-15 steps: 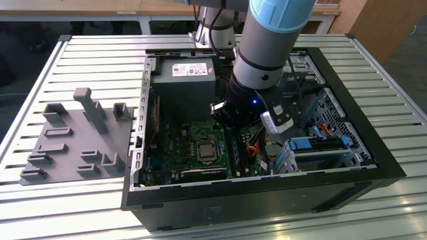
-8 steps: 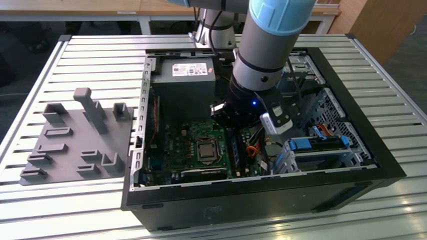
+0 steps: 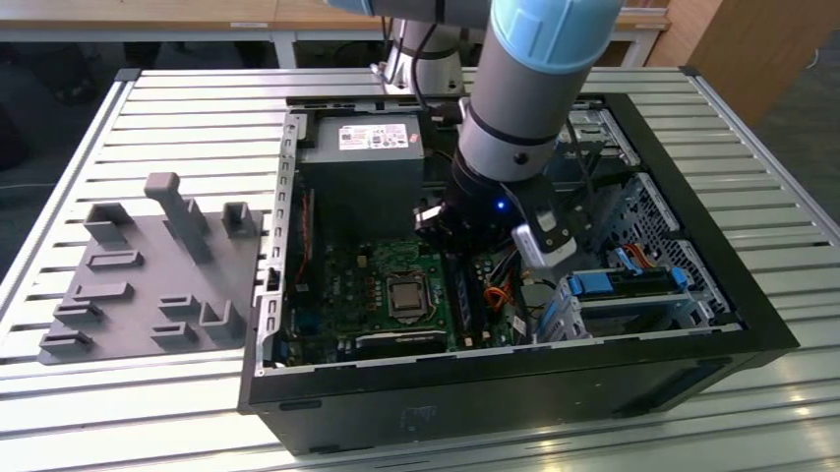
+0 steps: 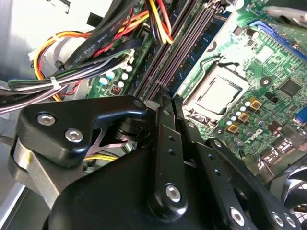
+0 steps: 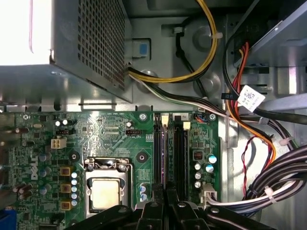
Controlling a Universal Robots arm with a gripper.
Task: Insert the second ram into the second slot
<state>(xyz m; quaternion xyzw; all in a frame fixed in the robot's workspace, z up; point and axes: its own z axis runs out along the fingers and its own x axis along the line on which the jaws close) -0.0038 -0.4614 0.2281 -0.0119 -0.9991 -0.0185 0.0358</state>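
My gripper (image 5: 165,192) (image 4: 165,96) is down inside the open computer case (image 3: 735,295), over the bank of memory slots (image 5: 180,153) (image 4: 180,52) beside the processor socket (image 5: 106,191). Its fingers are pinched together. A thin edge runs straight out from between them along one slot line; this is the second ram (image 5: 165,158), seen edge-on and standing in or just above its slot. How deep it sits I cannot tell. In the second wrist view a blue stick (image 4: 204,50) with dark chips stands in the neighbouring slot on the processor's side. The gripper shows below the arm in the exterior view.
The power supply (image 3: 361,147) (image 5: 86,43) fills the case's far left corner. Bundled cables (image 5: 249,124) (image 4: 86,52) run close beside the slots. A drive cage with blue clips (image 3: 630,285) stands at the exterior view's right. A grey holder plate (image 3: 145,275) lies outside the case at the left.
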